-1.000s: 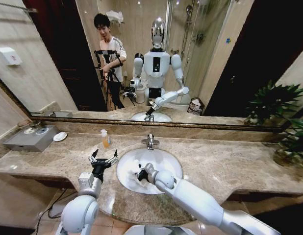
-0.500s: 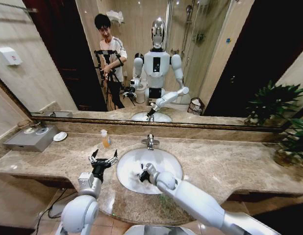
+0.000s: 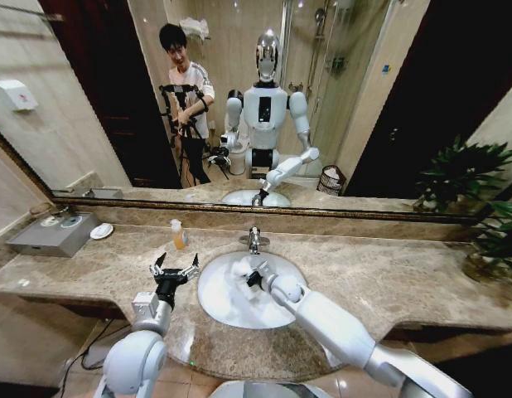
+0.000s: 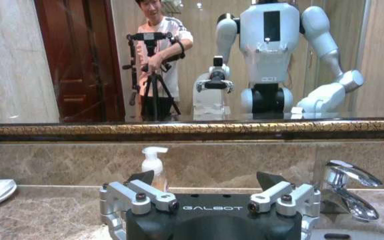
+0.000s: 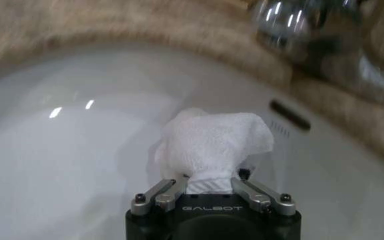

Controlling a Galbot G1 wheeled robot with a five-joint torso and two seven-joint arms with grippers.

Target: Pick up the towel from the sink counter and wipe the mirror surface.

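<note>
From the head, we see our right gripper (image 3: 251,274) clamped on the towel (image 3: 242,267) over the basin (image 3: 219,303) in the counter (image 3: 388,278), just in front of the faucet (image 3: 254,240), while our left gripper (image 3: 174,269) hangs spread wide over the counter just left of the basin, with the mirror (image 3: 364,108) behind the faucet. Our left wrist shows those fingers (image 4: 140,177) well apart, with a soap bottle (image 4: 153,166) left of the faucet (image 4: 349,187) and the mirror (image 4: 78,60) above. Our right wrist shows the towel (image 5: 212,145) pinched between narrow jaws, bunched above the basin (image 5: 58,150) near the faucet (image 5: 312,30).
</note>
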